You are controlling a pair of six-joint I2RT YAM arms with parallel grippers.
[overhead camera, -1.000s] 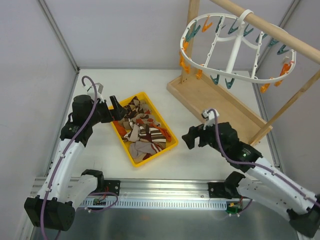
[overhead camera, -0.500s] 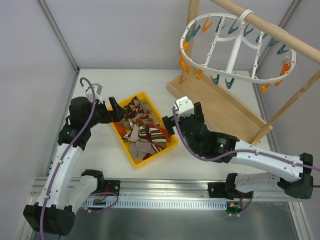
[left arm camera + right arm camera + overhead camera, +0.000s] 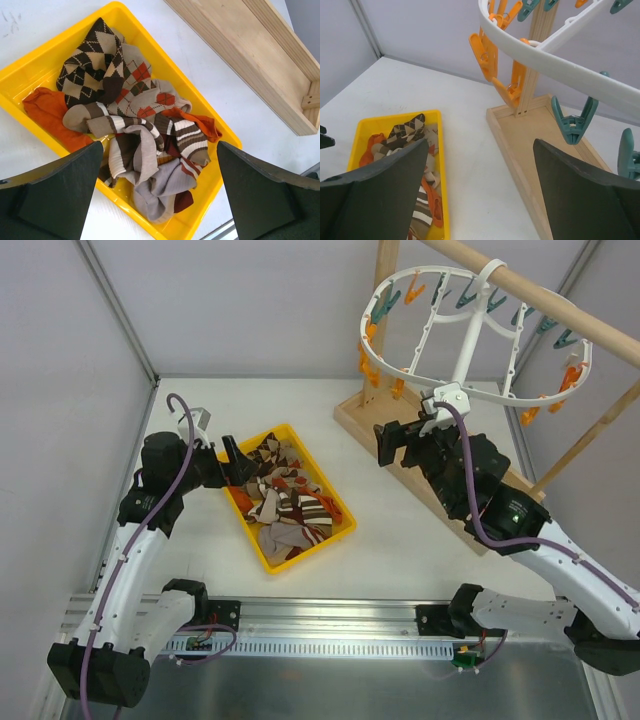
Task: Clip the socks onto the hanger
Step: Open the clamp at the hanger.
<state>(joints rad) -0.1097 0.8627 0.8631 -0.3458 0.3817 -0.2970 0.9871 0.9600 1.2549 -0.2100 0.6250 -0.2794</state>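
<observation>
The hanger (image 3: 545, 60) (right wrist view) runs past the edges.

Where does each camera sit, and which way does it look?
Top external: high behind the arms, looking down on the white table; both arms, left hand and right hand show.
Left wrist: on the left arm, looking down into the yellow plastic tray of patterned socks, between its dark fingers.
Right wrist: on the right arm, facing the white plastic ring hanger, between its dark fingers.
Shared: both wrist views show the tray and the wooden stand base.
</observation>
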